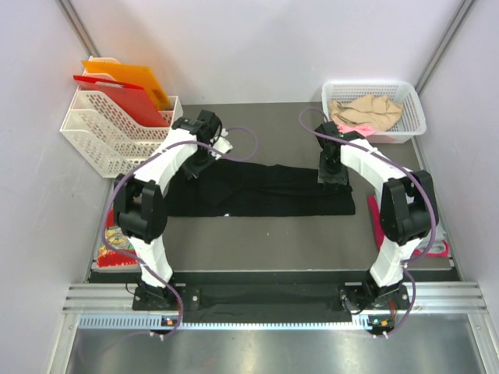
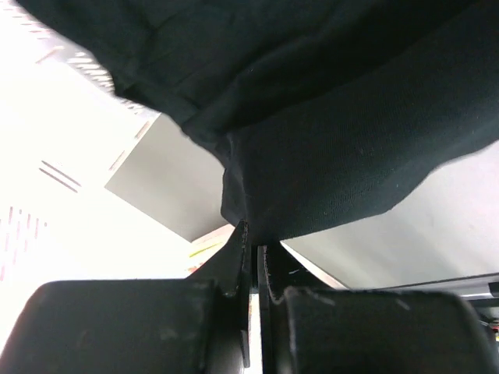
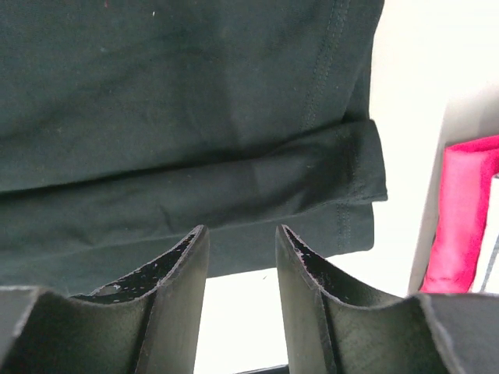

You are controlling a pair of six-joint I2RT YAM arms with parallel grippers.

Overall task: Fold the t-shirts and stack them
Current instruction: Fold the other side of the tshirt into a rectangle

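- Our left tool grips an edge of the black shirt between closed tips.
- Our right tool stands open, the shirt's folded hem just ahead.

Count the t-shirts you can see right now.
4. The black t-shirt lies spread across the middle of the table; a beige one and a pink one are heaped in the white basket; a magenta one lies at the table's right edge. More may hide under those.
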